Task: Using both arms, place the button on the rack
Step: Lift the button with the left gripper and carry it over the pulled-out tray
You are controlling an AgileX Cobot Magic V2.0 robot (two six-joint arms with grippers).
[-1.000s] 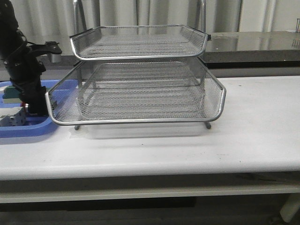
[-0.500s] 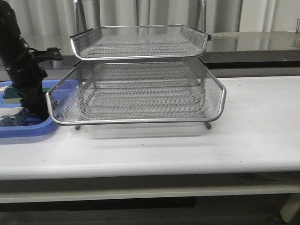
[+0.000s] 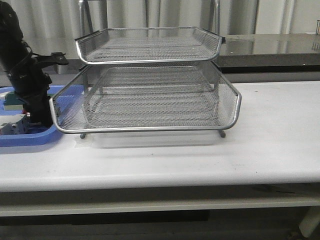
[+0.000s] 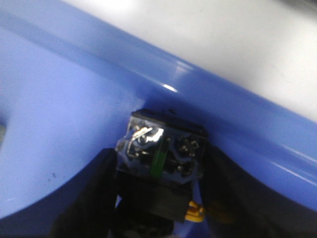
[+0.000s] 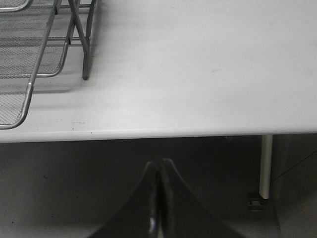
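Observation:
The button (image 4: 161, 151) lies in the blue tray (image 4: 59, 99) against its wall. Only its rear block with metal terminals, its black body and a yellow clip show. My left gripper (image 4: 161, 166) is closing on it, one black finger (image 4: 96, 188) to each side. In the front view the left arm (image 3: 30, 85) reaches down into the tray (image 3: 30, 137) just left of the rack (image 3: 145, 129), and the button is hidden there. My right gripper (image 5: 159, 166) is shut and empty, out past the table's front edge, off the rack's corner (image 5: 29, 94).
A whitish block (image 3: 11, 127) and a green one (image 3: 11, 100) also lie in the blue tray. The rack's wire tiers stand mid-table with thin legs (image 5: 85, 59). A table leg with a caster (image 5: 265, 168) stands lower down than the right gripper.
The left arm has lowered slightly and settled over the tray's right end. The rack has not moved.

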